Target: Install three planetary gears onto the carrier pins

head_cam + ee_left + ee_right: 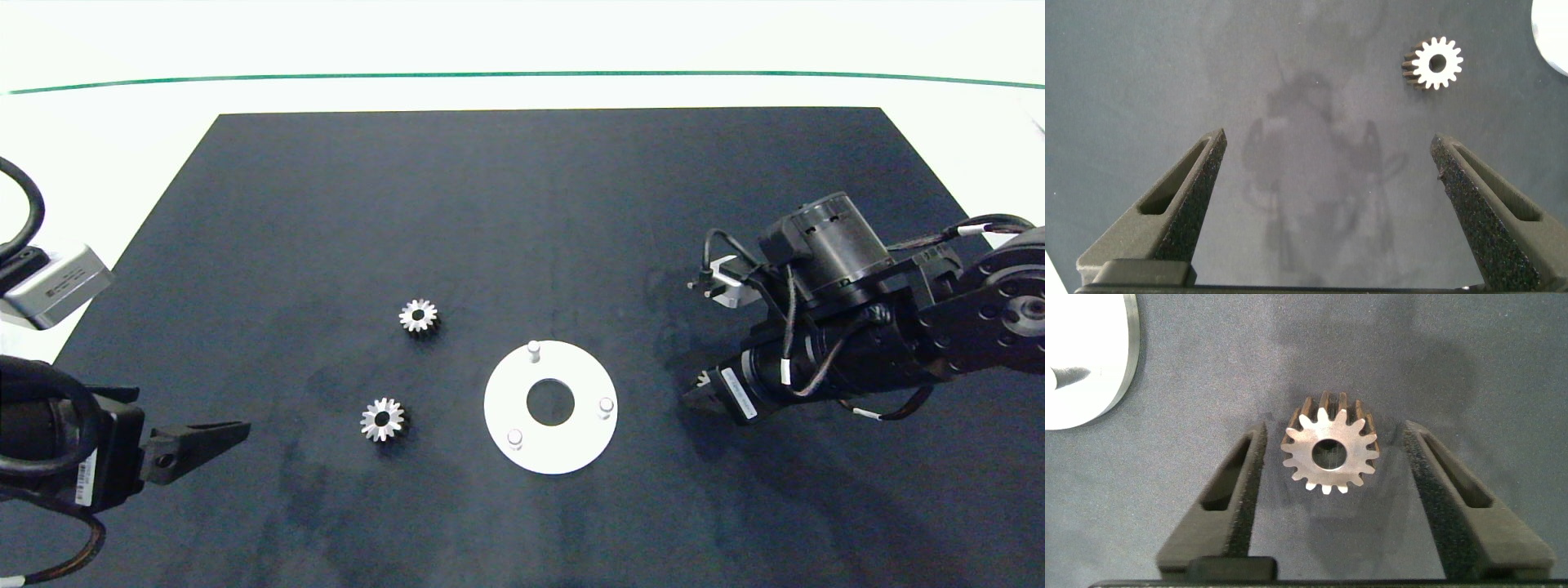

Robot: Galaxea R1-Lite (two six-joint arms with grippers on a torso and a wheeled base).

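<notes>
Two silver planetary gears lie flat on the mat left of the disc, one farther back (419, 316) and one nearer (382, 419). The nearer one also shows in the left wrist view (1436, 64). A third gear (1329, 453) lies on the mat between the fingers of my right gripper (1334, 431), with a gap on both sides; the gripper is open. In the head view that gripper (692, 396) sits low just right of the white disc (571, 449) and hides this gear. The carrier pins (534, 349) (606, 405) (515, 438) stand bare. My left gripper (237, 429) (1327, 163) hangs open at the front left.
Everything rests on a black mat (522, 204) laid over a white table (122, 122). The disc's edge shows in both wrist views (1556, 33) (1094, 392). A grey camera box (53, 282) sits on the left arm at the mat's left edge.
</notes>
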